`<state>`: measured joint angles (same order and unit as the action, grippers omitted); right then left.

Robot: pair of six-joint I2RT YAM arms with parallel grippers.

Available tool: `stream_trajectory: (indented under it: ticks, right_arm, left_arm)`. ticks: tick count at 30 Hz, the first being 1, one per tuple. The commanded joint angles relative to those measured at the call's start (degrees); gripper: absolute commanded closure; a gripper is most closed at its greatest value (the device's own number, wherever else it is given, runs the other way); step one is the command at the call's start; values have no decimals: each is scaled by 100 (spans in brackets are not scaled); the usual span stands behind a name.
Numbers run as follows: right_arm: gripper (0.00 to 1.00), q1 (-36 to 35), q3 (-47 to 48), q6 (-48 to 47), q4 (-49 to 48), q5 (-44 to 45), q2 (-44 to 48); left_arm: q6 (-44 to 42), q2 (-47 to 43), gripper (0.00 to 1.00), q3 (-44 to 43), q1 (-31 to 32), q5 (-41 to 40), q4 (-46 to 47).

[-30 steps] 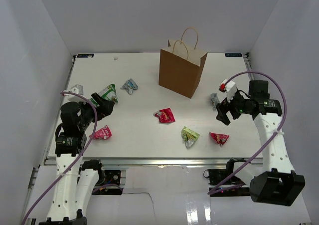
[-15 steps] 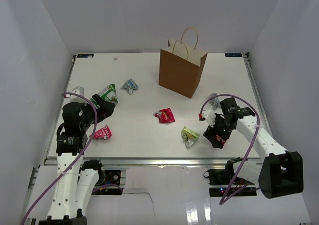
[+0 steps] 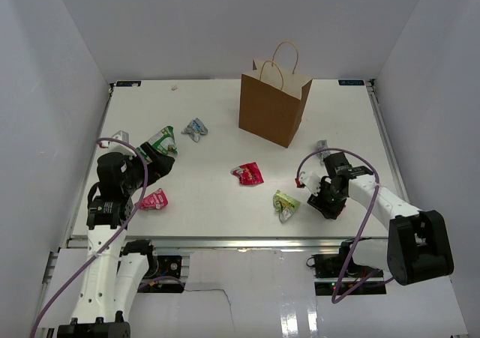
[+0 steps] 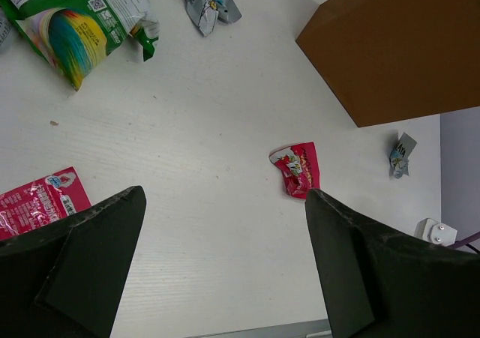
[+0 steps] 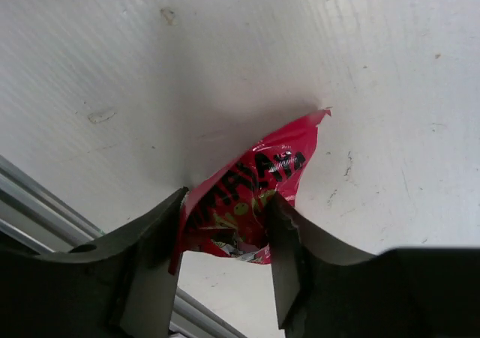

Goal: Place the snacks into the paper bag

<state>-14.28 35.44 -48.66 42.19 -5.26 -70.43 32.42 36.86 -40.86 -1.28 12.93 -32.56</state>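
The brown paper bag (image 3: 274, 112) stands upright at the back of the table (image 3: 210, 106). My right gripper (image 3: 330, 207) is down at the front right. In the right wrist view its jaws (image 5: 225, 233) press both sides of a red snack packet (image 5: 255, 184) that lies on the table. My left gripper (image 3: 159, 164) hangs open over bare table (image 4: 225, 263), just in front of a green packet (image 3: 160, 139). Loose snacks: a pink one (image 3: 154, 199), a red one (image 3: 247, 174), a yellow-green one (image 3: 285, 204) and a silver-grey one (image 3: 196, 129).
Another silver-grey packet (image 3: 322, 150) lies right of the bag, close behind the right arm. The table's front rail (image 3: 225, 240) runs just below the right gripper. White walls close in the left, right and back sides.
The right arm swung down from beside the bag to the front right and closed its jaws on the red packet. The left arm barely moved.
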Motion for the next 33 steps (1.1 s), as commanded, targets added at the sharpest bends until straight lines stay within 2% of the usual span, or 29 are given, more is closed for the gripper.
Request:
stream_trajectory:
  ticks: [1,3,8,11,14,17,18,20,21,22,25,27,33]
  right_arm:
    - [53,-22,-160,-38,-220,86,161]
    - [68,-22,-160,-55,-220,69,345]
    - [80,-4,233,-73,-2,-290,574]
    - [81,22,804,-64,314,-1020,689]
    - [82,22,1832,-3,351,-1635,558]
    - [83,31,3430,391,465,-2303,-63]
    - [83,57,4383,810,517,-2670,-258]
    - [83,66,5328,1261,448,-2962,-889]
    - [84,83,6186,1837,239,-3129,-1346]
    - [84,92,6586,2130,123,-3183,-1350]
    - [85,136,7727,3045,-457,-2947,-2201]
    - [89,154,8065,3266,-668,-2641,-2676]
    - [89,206,8690,3829,-1222,-2024,-3371]
  left_arm:
    - [36,-48,2,17,31,61,65]
    - [71,-48,2,43,31,69,56]
    - [141,-4,2,78,31,166,100]
    - [159,58,2,96,31,402,188]
    - [211,172,2,122,31,631,250]
    - [264,242,2,175,31,763,311]
    - [290,243,2,184,31,825,311]
    - [334,260,2,219,31,887,311]
    - [369,243,2,254,31,948,320]
    - [387,243,2,254,31,992,329]
    - [379,243,2,281,31,1247,346]
    - [361,225,2,307,31,1378,346]
    - [510,41,2,482,31,1669,320]
